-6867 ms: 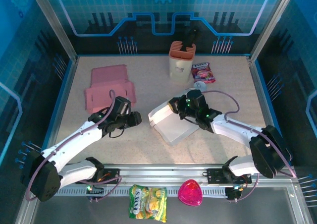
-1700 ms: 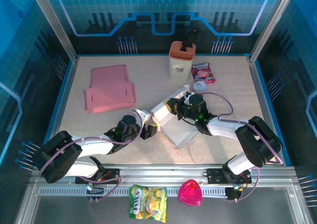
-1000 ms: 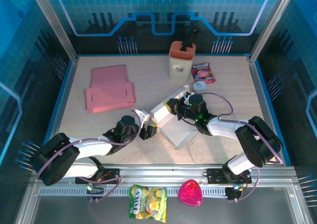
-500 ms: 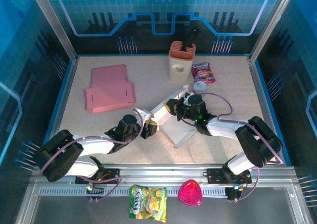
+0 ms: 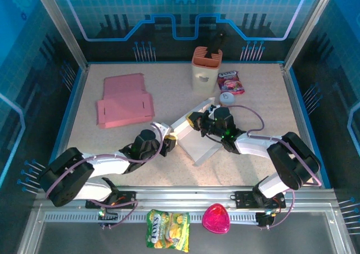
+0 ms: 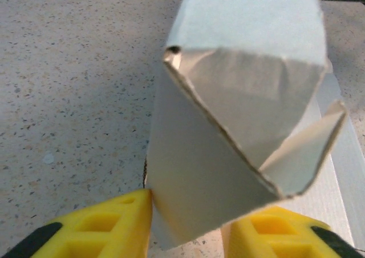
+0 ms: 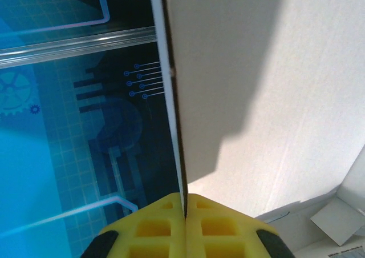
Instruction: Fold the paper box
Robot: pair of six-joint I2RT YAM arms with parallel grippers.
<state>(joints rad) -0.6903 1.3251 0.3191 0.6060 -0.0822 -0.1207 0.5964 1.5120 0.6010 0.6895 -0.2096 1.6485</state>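
Note:
The white paper box [image 5: 198, 144] lies partly folded at the table's middle, one wall raised. My right gripper [image 5: 195, 121] is shut on that raised wall; in the right wrist view the thin card edge [image 7: 174, 98] runs straight into the closed yellow fingertips [image 7: 162, 224]. My left gripper [image 5: 170, 141] is at the box's left end. In the left wrist view the folded corner of the box [image 6: 228, 149] sits between the spread yellow fingers [image 6: 102, 229]. The left finger touches the card, and the corner overlaps the right finger. The box's far side is hidden behind the raised wall.
A flat pink carton [image 5: 124, 99] lies at the back left. A beige holder [image 5: 206, 68], a snack packet [image 5: 230, 81] and a small white disc [image 5: 226, 98] stand behind the box. A yellow snack bag [image 5: 167, 228] and a pink heart-shaped item [image 5: 216, 219] sit beyond the front rail.
My left gripper has slid right, up against the box's left end. The box's near corner has swung a little to the left. The right gripper keeps its hold.

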